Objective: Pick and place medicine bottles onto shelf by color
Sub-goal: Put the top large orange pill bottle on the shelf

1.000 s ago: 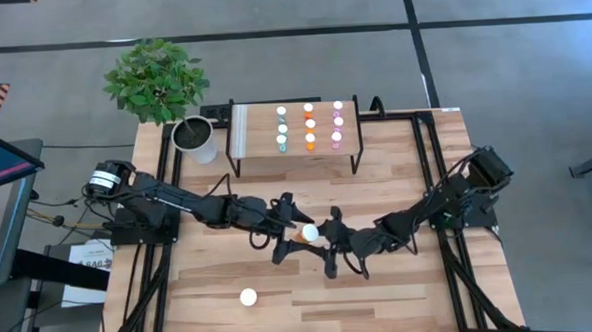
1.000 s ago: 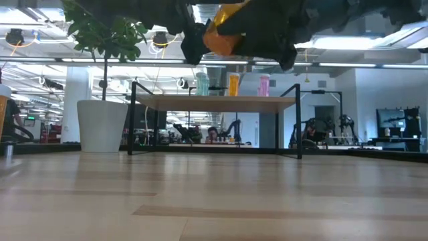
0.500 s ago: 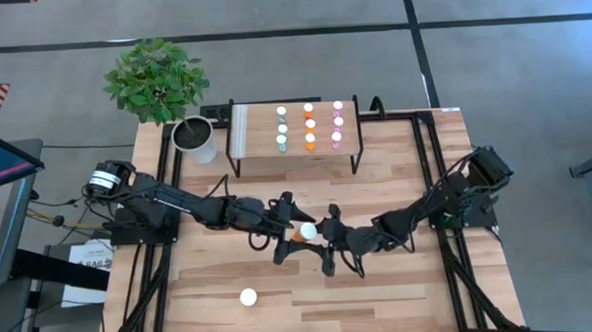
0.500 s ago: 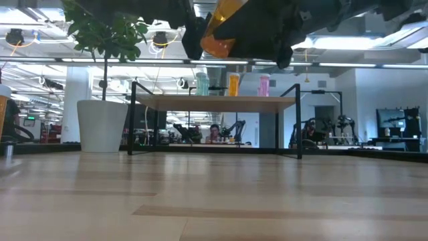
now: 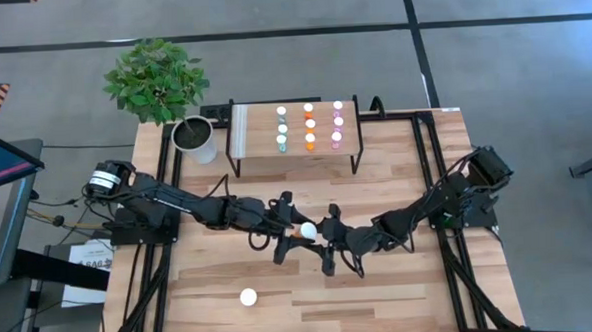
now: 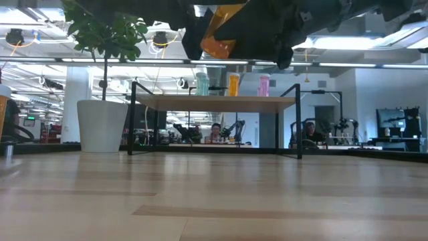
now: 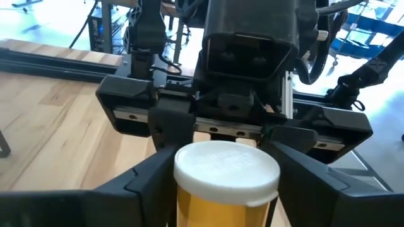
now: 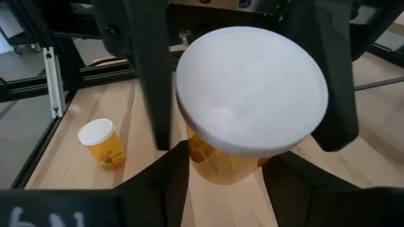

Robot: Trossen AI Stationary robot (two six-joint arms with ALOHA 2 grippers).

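Both grippers meet over the table's middle on one wide orange medicine bottle [image 5: 307,231] with a white cap, which also shows in the low view [image 6: 217,37]. My left gripper [image 5: 297,232] comes from the left and my right gripper [image 5: 320,236] from the right; each is shut on the bottle. The shelf [image 5: 250,133] stands at the far edge on black legs. It carries rows of teal, orange and pink bottles [image 5: 309,125]. Another orange bottle [image 5: 248,297] lies on the table near the front edge. My left gripper [image 7: 226,165] pinches the bottle between its two fingers [image 7: 151,176] on the orange body just under the cap [image 7: 208,202], coming roughly level from the table's left. The bottle is lifted clear and tilted. My right gripper [image 8: 228,161] has its fingers [image 8: 158,183] on either side of the orange body [image 8: 214,161] below the cap [image 8: 252,98], coming from the table's right. The cap faces this wrist's camera. The left fingers flank the cap beyond.
A white plant pot [image 5: 194,138] with a leafy plant stands left of the shelf. Black frame rails run along the table's left and right sides. Bare wood lies between the grippers and the shelf [image 6: 214,102]. The loose bottle [image 8: 101,142] lies near the front.
My right gripper has moved a little toward the table's left, closer to the left gripper. The held bottle has tipped further in the low view.
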